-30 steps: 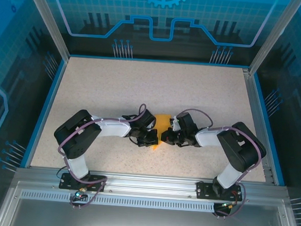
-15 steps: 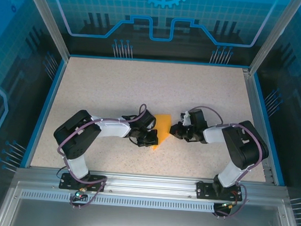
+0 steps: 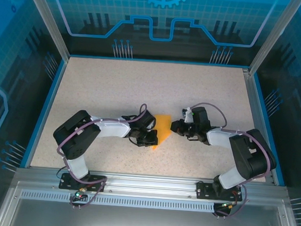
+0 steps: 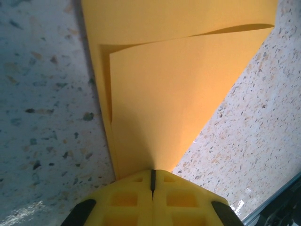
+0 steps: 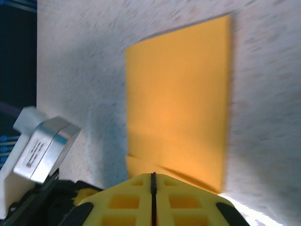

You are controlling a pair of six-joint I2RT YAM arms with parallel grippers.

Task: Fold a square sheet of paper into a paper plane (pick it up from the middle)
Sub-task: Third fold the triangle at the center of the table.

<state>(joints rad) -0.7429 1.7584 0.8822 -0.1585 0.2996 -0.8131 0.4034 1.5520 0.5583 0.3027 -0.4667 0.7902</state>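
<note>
Top external shows us the orange sheet of paper [image 3: 162,129] lying folded near the middle of the speckled tabletop [image 3: 142,86], between the two arms. It looks like a narrow, slanted wedge, wider at its far end and tapering toward the near edge.

The left arm [image 3: 108,126] reaches in from the left, and the left jaws sit at the paper's left side. From the left wrist we see the yellow pads [image 4: 131,197] pressed together with only a thin dark seam between them. The paper [image 4: 178,94] rises out of that seam in two layers, so we read the left jaws as clamped on the paper.

The right arm [image 3: 226,138] comes in from the right, and the right jaws lie just beside the paper's right edge. From the right wrist, somewhat blurred, we see those yellow pads [image 5: 127,197] closed together. The folded paper [image 5: 178,94] lies flat ahead, its near edge hidden behind the pads. We cannot tell whether the right jaws touch it.
</note>
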